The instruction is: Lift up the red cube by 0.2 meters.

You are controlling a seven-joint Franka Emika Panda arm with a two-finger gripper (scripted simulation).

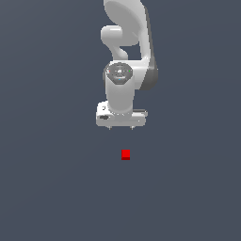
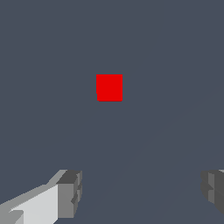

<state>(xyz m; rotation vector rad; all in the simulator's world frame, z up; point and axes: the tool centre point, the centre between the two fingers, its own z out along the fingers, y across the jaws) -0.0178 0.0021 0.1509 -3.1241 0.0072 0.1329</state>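
Pincer (image 1: 121,127) spread wide, fingertips (image 2: 69,192) far apart, gripping nothing, touching nothing. Red cube (image 1: 125,154) resting on the dark grey floor (image 1: 52,188), clear of the fingers, ahead of the gap between them in the wrist view, much narrower than that gap.

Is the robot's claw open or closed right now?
Open. The claw has its two fingers far apart with bare floor between them, and the red cube sits untouched.
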